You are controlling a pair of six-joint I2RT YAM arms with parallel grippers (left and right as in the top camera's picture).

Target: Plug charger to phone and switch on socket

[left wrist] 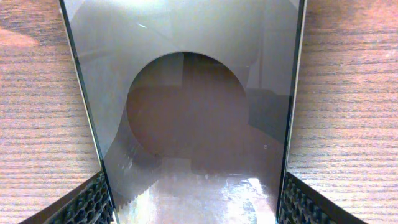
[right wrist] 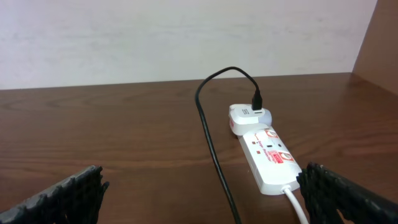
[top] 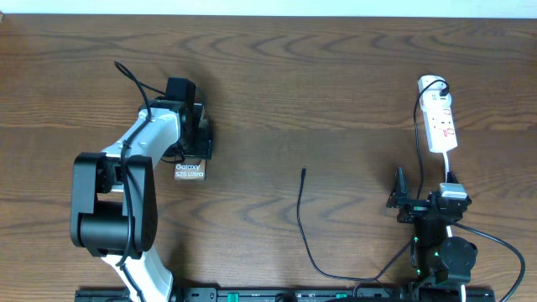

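The phone (top: 190, 173) lies at the left of the table, its "Galaxy" lettering showing below my left gripper (top: 191, 134). In the left wrist view the phone's glossy face (left wrist: 199, 93) fills the frame, and my left gripper (left wrist: 194, 190) has a finger against each long edge. The charger cable's plug tip (top: 304, 171) lies free mid-table, and the cable (top: 304, 226) runs toward the front. The white socket (top: 440, 117) lies at the far right. My right gripper (top: 411, 201) is open and empty in front of it. The right wrist view shows my right gripper (right wrist: 202, 190), the socket (right wrist: 268, 157) and the cable (right wrist: 212, 149).
A white adapter (right wrist: 247, 117) with a black plug in it sits at the socket's far end. The socket's white lead (right wrist: 295, 202) runs back toward my right gripper. A pale wall stands behind the table. Black robot cables lie along the front edge (top: 495, 243).
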